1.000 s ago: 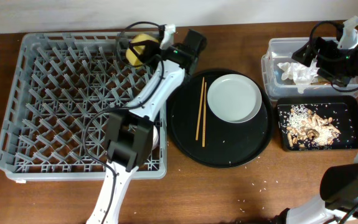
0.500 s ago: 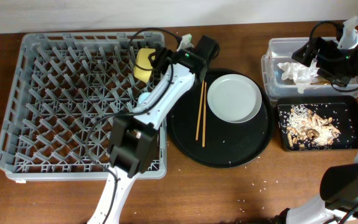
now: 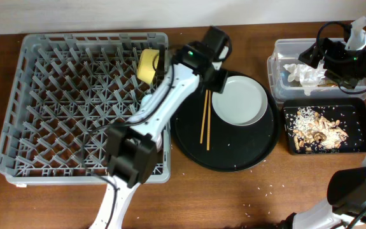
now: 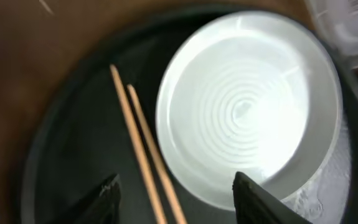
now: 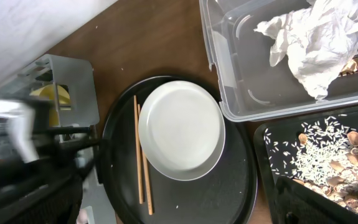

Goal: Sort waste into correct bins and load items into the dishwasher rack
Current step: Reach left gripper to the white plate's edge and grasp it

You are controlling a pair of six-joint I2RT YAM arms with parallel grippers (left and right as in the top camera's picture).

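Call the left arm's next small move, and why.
Probably lower the left gripper onto the chopsticks and close. Its jaws hang open and empty with the pair lying side by side between them on the round black tray, beside the white plate; the yellow bowl already sits in the rack.

No legible text, label or number (in any view)

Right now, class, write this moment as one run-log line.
left gripper: open, above chopsticks | yellow bowl: in rack | plate: on round tray
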